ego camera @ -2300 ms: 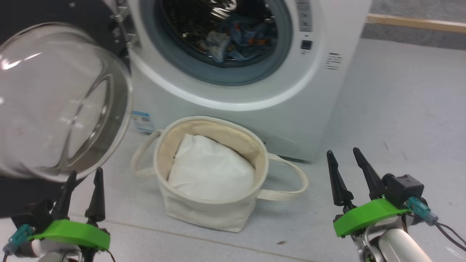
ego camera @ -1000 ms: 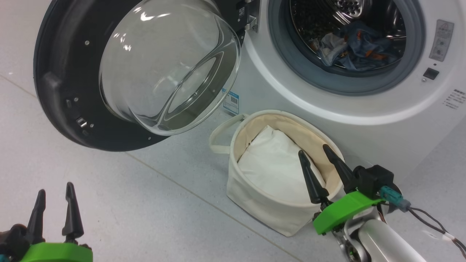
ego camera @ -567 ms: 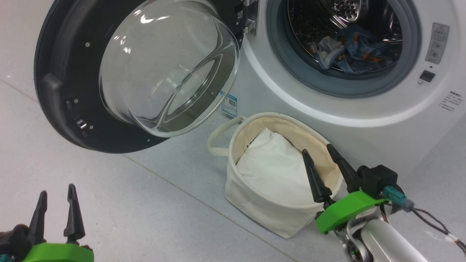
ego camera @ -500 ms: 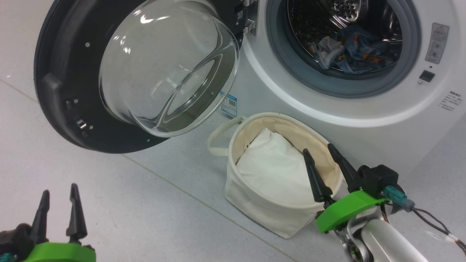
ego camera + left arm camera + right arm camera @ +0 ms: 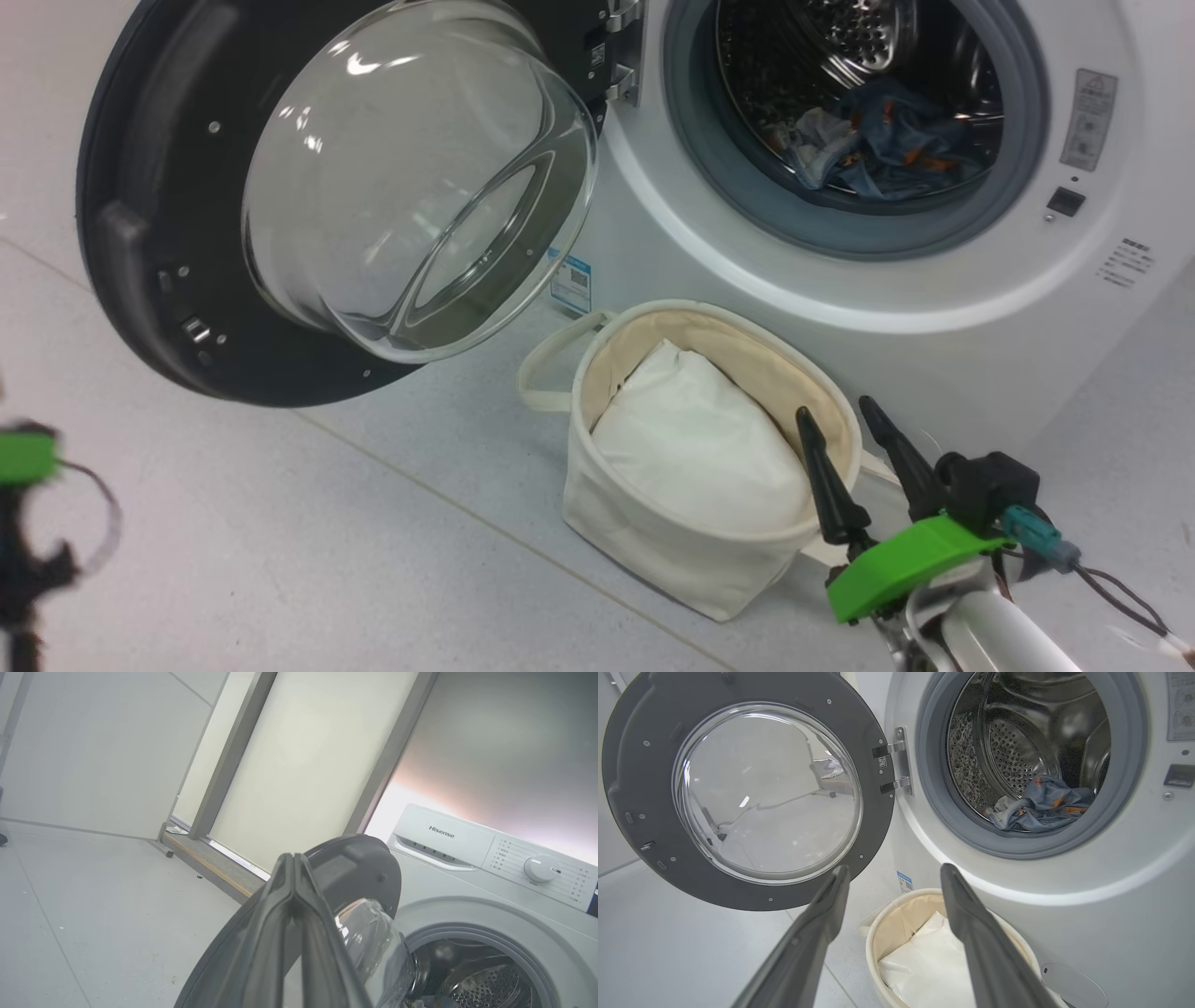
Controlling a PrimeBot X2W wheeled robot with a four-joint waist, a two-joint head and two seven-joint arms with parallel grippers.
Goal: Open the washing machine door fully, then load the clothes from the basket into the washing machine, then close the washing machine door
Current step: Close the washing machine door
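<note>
A: What's in the basket (image 5: 653,560)?
B: A white bundle (image 5: 695,448); the basket sits just below my right tool (image 5: 834,408), which gapes wide, holding nothing.
A: And the clothes (image 5: 887,140)?
B: Blue, crumpled, in the washer (image 5: 840,308)'s drum (image 5: 840,42), up ahead of that tool.
A: The door (image 5: 140,140)?
B: Black, swung wide, glass bowl (image 5: 411,187) bulging, ahead of my left tool (image 5: 293,856), pinched shut, empty.

Left gripper (image 5: 293,858) comes up from bottom centre, fingers pressed flat together, nothing between them. Door (image 5: 359,872) sits just behind the tips, swung out, edge-on. Its glass bowl (image 5: 373,938) bulges toward the drum (image 5: 481,987) at lower right. Washer (image 5: 467,891) on the right, knob (image 5: 536,868) on its top panel. Grey floor (image 5: 70,914) on the left, pale wall panels (image 5: 303,756) upper centre.
</note>
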